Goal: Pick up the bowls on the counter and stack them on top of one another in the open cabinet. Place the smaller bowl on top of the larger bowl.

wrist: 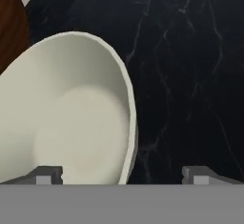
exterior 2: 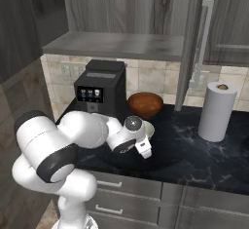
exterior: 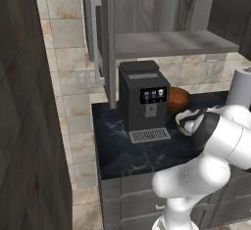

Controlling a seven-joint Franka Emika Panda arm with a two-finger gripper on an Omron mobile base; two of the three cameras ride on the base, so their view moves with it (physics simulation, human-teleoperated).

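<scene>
You are at the approach to the first pick: the tool (wrist: 121, 175) hangs over the smaller bowl (wrist: 71, 118) with its jaws spread wide and nothing between them. In the hand view, one fingertip (wrist: 46, 175) stands over the bowl's inside at about 7 o'clock, the other (wrist: 200, 175) over bare stone at 5 o'clock, so the near rim runs between them. That looks like a rim grasp in the making; judging from this, your next move is to come down until the rim sits between the pads, then close. How far above the rim the tool stands cannot be told.

The smaller bowl is pale cream with a matte, smooth inside and a thin lip, round and shallow. It sits on the surface (exterior 2: 194, 145), black stone with white veins and a slight gloss. The larger bowl (exterior 2: 145, 104) stands just beside it, at 11 o'clock in the hand view: reddish-brown, glossy, deeper and wider. Since it must go underneath, you may want to weigh which bowl to move first.

In the right base view the open cabinet (exterior 2: 116, 45) shows a flat grey wood-grain shelf at 12 o'clock above the bowls, its door (exterior 2: 216, 23) swung out at 1 o'clock with a long metal handle. A boxy dark coffee machine (exterior 2: 99, 91) stands at 10 o'clock from the brown bowl, and a white paper towel roll (exterior 2: 217, 111) at 3 o'clock, well apart.
</scene>
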